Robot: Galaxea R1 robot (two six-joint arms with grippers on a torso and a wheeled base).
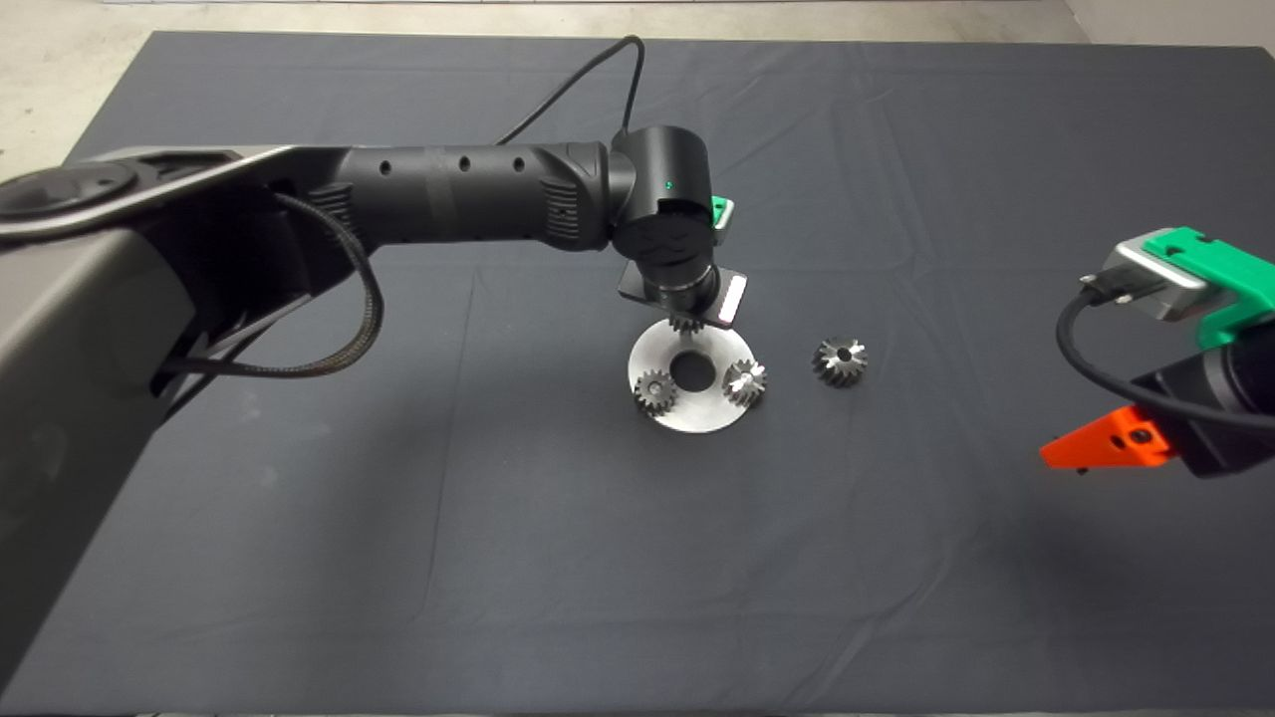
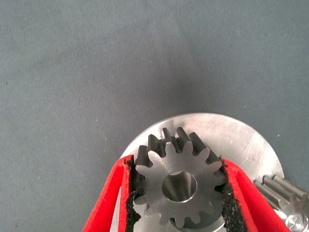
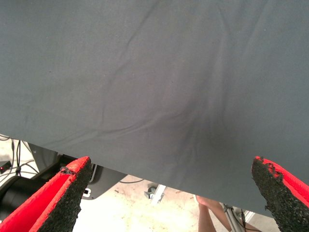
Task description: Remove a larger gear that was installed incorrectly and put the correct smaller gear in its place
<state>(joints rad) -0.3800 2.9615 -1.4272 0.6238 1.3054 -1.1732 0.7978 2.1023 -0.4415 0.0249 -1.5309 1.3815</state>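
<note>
There are four gears. Three are at the one flat steel disc (image 1: pixel 697 416): the smaller gear (image 2: pixel 178 186), a second gear (image 1: pixel 654 391) and a third gear (image 1: pixel 745 381). The fourth, the larger gear (image 1: pixel 840 361), is the only one on the mat (image 1: pixel 398 548) beside the disc. The disc has one round centre hole (image 1: pixel 692 370). There is one mat. Two black arms show, the left arm (image 1: pixel 448 194) and the right arm (image 1: pixel 1225 398). There are two end effectors, the left end effector (image 2: pixel 177 163) and the right end effector (image 3: pixel 169 166), each with two red fingers.

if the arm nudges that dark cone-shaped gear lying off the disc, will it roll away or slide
The larger gear looks like solid steel, so probably heavy for its size and rigid. Resting on its face on the cloth mat, it would likely scoot, not roll; tipped, its cone shape might curl around.
</note>
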